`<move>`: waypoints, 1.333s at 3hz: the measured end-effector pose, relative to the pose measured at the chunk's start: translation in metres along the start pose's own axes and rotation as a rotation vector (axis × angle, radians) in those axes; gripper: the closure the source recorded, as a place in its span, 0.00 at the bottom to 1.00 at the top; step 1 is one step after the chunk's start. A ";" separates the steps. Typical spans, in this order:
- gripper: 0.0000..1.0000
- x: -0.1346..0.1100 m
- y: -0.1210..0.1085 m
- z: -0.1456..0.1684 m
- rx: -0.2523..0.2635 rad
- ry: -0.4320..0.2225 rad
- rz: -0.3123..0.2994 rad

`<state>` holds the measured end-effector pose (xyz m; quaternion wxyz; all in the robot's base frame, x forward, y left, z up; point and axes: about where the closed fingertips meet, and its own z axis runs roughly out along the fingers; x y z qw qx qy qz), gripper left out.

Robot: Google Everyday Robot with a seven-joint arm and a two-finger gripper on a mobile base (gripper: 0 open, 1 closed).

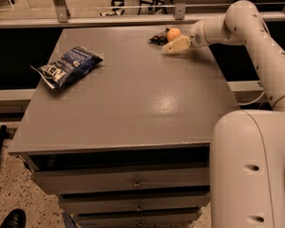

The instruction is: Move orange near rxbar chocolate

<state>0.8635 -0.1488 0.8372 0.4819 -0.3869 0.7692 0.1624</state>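
Note:
The orange sits at the far right of the grey table, touching or almost touching the dark rxbar chocolate on its left. My gripper reaches in from the right and is open at the orange. Its cream near finger lies just in front of the fruit, and most of the orange shows above it. The far finger is hidden behind the orange.
A blue crinkled chip bag lies near the table's left edge. A metal rail runs behind the far edge. Drawers are under the tabletop. My arm's white base stands at the front right.

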 end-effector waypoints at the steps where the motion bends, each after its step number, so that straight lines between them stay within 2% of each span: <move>1: 0.00 0.003 -0.001 -0.004 0.003 0.003 0.006; 2: 0.00 0.001 -0.007 -0.046 0.030 -0.057 0.018; 3: 0.00 0.002 -0.004 -0.119 0.075 -0.132 0.006; 4: 0.00 0.040 0.004 -0.148 0.080 -0.115 0.036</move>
